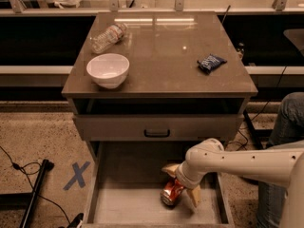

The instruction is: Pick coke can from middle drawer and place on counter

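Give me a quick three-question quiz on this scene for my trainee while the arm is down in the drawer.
1. True or false: the can lies in the open drawer, with the open hand down over it.
2. Fill in: behind the bowl on the counter lies a clear plastic ___.
3. What sits on the counter's right side in the camera view? A. a blue packet B. a mug C. a spoon

Key: 1 true; 2 bottle; 3 A.
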Available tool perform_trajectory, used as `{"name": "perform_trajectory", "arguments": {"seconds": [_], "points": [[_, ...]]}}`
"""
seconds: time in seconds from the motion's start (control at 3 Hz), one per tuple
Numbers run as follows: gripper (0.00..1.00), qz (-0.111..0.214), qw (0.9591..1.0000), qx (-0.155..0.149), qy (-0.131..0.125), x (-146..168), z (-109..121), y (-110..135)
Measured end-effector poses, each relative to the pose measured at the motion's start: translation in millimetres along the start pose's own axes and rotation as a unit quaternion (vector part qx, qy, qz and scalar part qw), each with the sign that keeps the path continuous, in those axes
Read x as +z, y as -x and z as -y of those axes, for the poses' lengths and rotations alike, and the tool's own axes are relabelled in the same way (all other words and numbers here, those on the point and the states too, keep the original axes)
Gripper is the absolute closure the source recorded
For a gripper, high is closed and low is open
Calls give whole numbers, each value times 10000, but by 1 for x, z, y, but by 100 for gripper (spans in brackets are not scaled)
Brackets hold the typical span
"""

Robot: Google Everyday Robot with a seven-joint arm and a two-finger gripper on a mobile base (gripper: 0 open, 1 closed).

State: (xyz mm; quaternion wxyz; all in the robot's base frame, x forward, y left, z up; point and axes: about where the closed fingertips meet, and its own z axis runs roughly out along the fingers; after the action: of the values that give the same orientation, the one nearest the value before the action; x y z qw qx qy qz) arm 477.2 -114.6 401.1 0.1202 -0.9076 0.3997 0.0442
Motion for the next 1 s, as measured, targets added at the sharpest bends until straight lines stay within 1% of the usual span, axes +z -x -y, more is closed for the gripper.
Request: {"name": "perform_trajectory", "arguments": {"seconds": [0.33, 0.67, 1.0], "points": [[27, 346, 9993, -109, 52, 30, -1, -1], [50, 464, 9987, -215, -8, 32, 3, 3], [73, 692, 9968, -302, -244, 20, 10, 11]]}}
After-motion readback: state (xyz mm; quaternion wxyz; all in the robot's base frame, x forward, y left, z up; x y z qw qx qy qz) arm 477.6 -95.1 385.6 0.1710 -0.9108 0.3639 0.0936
